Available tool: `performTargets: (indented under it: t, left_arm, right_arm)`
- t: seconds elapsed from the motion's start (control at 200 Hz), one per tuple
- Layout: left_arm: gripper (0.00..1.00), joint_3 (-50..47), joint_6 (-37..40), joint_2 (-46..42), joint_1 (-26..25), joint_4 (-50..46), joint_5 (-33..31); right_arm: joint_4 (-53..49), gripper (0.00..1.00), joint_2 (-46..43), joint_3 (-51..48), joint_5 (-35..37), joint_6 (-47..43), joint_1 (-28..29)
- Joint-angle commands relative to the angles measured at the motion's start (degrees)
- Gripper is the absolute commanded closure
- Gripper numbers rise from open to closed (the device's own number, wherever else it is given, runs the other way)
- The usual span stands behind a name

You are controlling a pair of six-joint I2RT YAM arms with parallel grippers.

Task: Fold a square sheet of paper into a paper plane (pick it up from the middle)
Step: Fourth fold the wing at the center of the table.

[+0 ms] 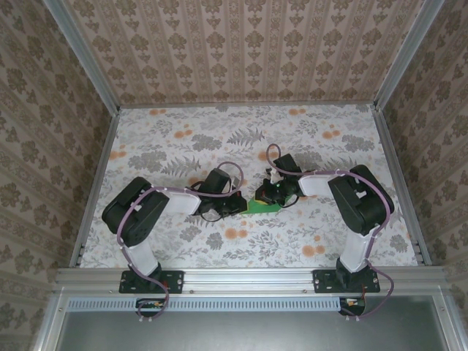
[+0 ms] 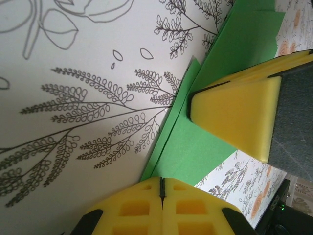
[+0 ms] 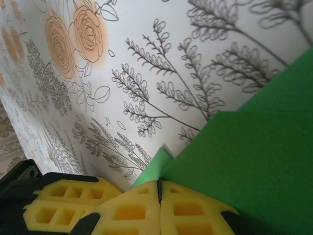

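Observation:
The green paper (image 1: 262,206) lies at the middle of the table as a folded, creased shape, between the two grippers. In the left wrist view it runs as a layered green strip (image 2: 195,142) from my left gripper (image 2: 162,182) up to the right. That gripper's yellow jaws are pressed together on the strip's near corner. A yellow fingertip (image 2: 230,115) of the right gripper rests on the paper beside it. In the right wrist view my right gripper (image 3: 159,183) is shut on the edge of a raised green flap (image 3: 254,156). The left gripper's fingers (image 3: 58,200) sit close at the lower left.
A floral cloth (image 1: 183,139) covers the table. Wallpapered walls with metal posts (image 1: 84,51) close in the left, back and right. A metal rail (image 1: 248,276) runs along the near edge, where both arm bases are bolted. Open cloth lies behind and beside the grippers.

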Motion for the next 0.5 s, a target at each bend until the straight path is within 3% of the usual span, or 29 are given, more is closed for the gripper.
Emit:
performTargets:
  t: [0.0, 0.495]
  left_arm:
    - [1.0, -2.6, 0.4, 1.0, -0.1, -5.9, -2.0]
    - [1.0, -2.2, 0.3, 1.1, 0.0, -6.2, -2.3]
  right_arm:
    - [-4.1, 0.92, -3.2, 1.0, 3.2, -2.8, -1.0]
    - [-0.7, 0.93, 0.9, 0.5, 1.1, -1.2, 4.5]
